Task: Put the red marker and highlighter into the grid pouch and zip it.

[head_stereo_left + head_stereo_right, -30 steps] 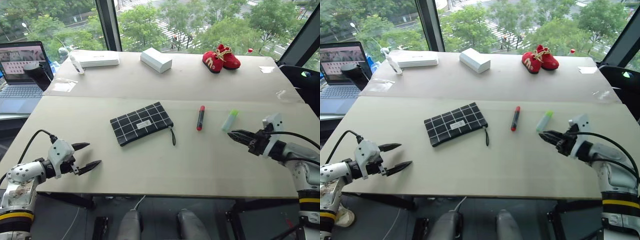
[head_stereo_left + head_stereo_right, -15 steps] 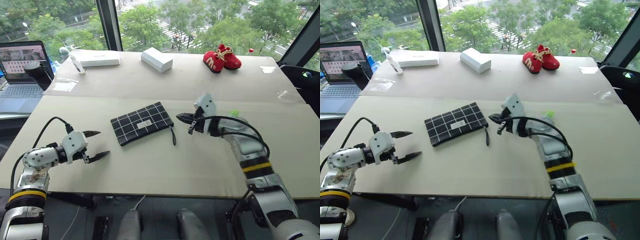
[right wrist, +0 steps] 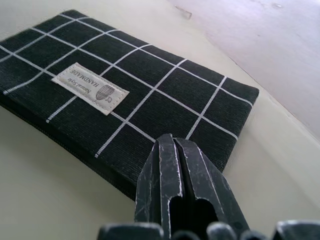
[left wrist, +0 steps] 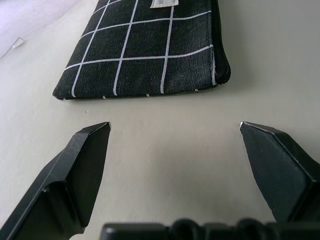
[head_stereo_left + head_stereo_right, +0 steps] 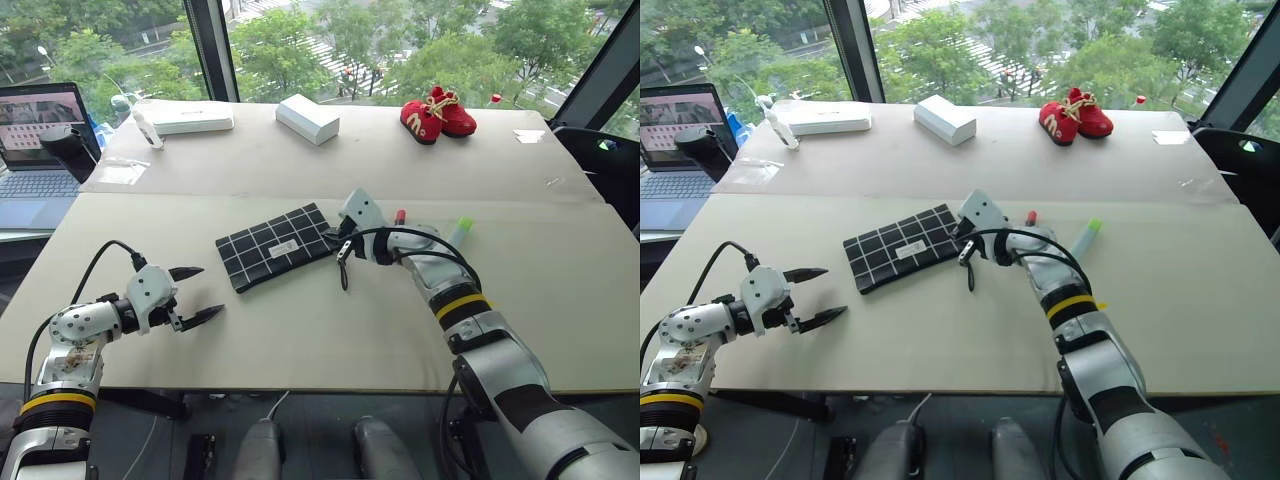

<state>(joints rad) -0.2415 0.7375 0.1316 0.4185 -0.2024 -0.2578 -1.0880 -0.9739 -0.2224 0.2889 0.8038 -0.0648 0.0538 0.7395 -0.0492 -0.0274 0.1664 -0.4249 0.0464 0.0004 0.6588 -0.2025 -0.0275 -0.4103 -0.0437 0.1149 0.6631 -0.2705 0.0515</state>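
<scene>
Grid pouch (image 5: 279,246) lies flat on the table (image 5: 300,340) near its middle, label up, its black pull cord (image 5: 343,272) trailing off the end toward 5 o'clock. Right gripper (image 5: 337,238) sits at that same end of the pouch, its fingers pressed together; I cannot tell whether they touch the fabric. Just past the right arm toward 3 o'clock, the red marker (image 5: 400,215) shows its red cap, and the highlighter (image 5: 459,231) lies a little farther out the same way. Left gripper (image 5: 197,296) hovers near the table's front edge, at about 7 o'clock from the pouch and apart from it, fingers (image 4: 80,165) spread wide with nothing between them.
</scene>
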